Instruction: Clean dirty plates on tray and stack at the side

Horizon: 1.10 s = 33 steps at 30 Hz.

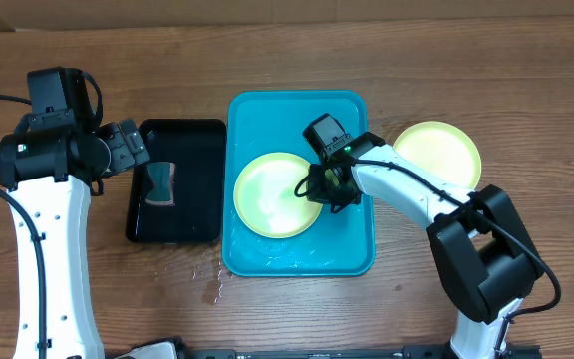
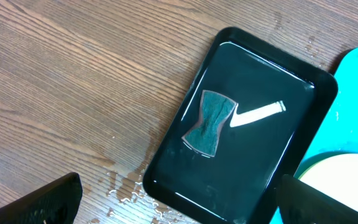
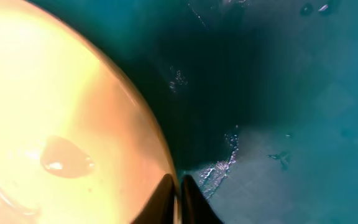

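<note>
right jaws pinch rim of yellow-green plate [image 1: 267,196] in tray [image 1: 267,120].

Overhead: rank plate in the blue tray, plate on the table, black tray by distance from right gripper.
1. Plate in the blue tray, at the right gripper.
2. Plate on the table, right side.
3. Black tray, far left.

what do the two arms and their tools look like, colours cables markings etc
The left arm and right arm match: white shells on the long links, blocky black joints, and a small green light near each wrist. Thin black cables run along the links. The left tool and right tool are black, with two dark fingers each.
</note>
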Motion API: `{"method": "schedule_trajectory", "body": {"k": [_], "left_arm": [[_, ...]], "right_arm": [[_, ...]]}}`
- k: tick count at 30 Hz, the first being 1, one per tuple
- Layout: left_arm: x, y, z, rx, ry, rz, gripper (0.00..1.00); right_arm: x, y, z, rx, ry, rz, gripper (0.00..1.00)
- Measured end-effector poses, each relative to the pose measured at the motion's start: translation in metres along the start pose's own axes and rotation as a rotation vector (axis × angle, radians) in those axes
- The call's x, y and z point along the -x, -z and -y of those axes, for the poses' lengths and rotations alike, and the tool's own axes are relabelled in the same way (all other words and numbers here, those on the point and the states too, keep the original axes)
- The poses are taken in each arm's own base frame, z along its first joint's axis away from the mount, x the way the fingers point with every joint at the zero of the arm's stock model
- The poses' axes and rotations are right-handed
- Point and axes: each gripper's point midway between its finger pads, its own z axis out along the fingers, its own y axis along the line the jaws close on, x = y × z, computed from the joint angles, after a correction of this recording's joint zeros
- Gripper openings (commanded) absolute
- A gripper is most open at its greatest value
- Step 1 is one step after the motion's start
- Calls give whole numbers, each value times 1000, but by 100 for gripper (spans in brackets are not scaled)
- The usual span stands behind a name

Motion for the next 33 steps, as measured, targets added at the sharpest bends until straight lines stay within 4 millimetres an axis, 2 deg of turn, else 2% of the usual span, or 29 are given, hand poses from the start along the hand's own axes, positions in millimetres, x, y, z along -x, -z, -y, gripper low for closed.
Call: {"method": "schedule_trajectory", "body": {"k": [4,8,16,18,29,33], "left_arm": [[0,0,0,0,0,0,100],[0,0,0,0,0,0,100],[0,0,0,0,0,0,100],[0,0,0,0,0,0,100],[0,0,0,0,0,0,100],[0,0,0,0,0,0,100]], "right_arm": [[2,0,-1,4,-9,9,12],[2,0,-1,5,-12,10,7],[2,0,-1,5,-12,10,7],[2,0,-2,6,-12,11,4],[9,1,4,21,-38,6,4],[9,1,5,19,-43,6,8]]}}
